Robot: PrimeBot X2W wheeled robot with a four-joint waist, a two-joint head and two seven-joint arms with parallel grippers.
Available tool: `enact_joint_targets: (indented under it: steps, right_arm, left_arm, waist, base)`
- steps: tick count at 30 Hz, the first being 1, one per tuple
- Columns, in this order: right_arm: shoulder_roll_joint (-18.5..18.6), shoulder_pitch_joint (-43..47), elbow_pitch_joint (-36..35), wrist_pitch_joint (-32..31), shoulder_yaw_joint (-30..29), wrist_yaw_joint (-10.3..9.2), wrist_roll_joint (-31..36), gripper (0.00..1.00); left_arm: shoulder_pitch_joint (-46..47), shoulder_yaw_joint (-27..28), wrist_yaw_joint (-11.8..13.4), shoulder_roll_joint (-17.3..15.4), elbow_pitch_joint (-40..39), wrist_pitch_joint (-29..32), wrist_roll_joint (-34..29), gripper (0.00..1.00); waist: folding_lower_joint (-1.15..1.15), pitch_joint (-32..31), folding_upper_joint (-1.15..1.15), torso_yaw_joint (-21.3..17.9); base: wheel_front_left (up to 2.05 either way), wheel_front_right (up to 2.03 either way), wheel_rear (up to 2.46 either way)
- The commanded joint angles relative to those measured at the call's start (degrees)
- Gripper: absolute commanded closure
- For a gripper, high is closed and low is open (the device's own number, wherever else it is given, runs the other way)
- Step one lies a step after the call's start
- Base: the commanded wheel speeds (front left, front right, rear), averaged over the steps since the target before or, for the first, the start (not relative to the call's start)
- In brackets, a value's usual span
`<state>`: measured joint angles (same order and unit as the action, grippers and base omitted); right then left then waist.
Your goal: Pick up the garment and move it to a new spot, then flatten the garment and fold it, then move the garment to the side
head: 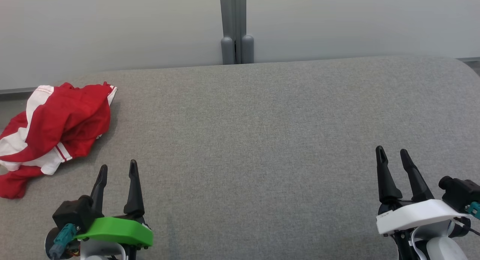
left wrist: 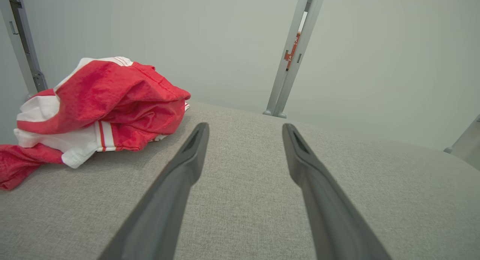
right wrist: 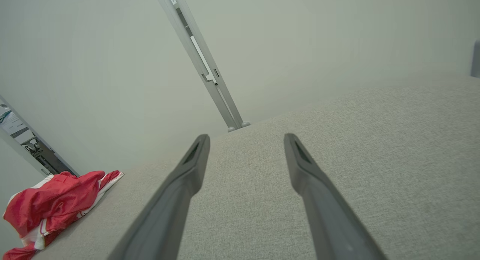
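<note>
A red and white garment point(head: 56, 130) lies crumpled in a heap at the left edge of the grey fabric surface point(head: 255, 147). My left gripper point(head: 117, 170) stands open at the lower left, just right of and nearer than the heap, with nothing between its fingers. In the left wrist view the garment point(left wrist: 101, 106) sits ahead and left of the open left gripper point(left wrist: 245, 129). My right gripper point(head: 392, 154) is open and empty at the lower right, far from the cloth. In the right wrist view the garment point(right wrist: 52, 205) shows at the far lower left of the open right gripper point(right wrist: 246, 140).
A pale wall panel with a grey vertical post point(head: 235, 27) stands behind the surface's far edge. The surface's far right corner point(head: 457, 65) is rounded. The garment's lower end point(head: 13, 183) reaches the left edge of the surface.
</note>
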<state>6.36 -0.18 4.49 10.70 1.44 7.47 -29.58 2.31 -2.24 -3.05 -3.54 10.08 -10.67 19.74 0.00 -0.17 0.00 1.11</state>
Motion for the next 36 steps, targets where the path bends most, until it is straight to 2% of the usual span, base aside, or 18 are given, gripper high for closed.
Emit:
enact_joint_targets:
  steps: [1,24,36]
  right_arm:
    - [0.5,0.47,-0.7,0.5,0.18,0.03,1.51,0.0]
    - [1.39,1.08,0.02,3.26,0.71,0.03,11.23,0.0]
    - [1.67,1.35,0.73,4.35,1.28,0.03,13.93,0.0]
  left_arm:
    - [-0.17,-0.16,0.28,-0.55,-0.18,-0.54,-1.92,0.0]
    - [-0.23,-0.09,0.09,-0.19,0.3,-3.19,-11.16,0.0]
    - [-0.41,0.91,-0.75,0.28,0.75,-4.4,-13.19,0.0]
  waist:
    - [0.0,-0.02,0.0,0.0]
    - [0.0,-0.25,0.0,0.53]
    - [0.0,-0.23,0.0,0.9]
  base:
    - [0.0,0.0,0.0]
    - [0.0,0.0,0.0]
    - [0.0,0.0,0.0]
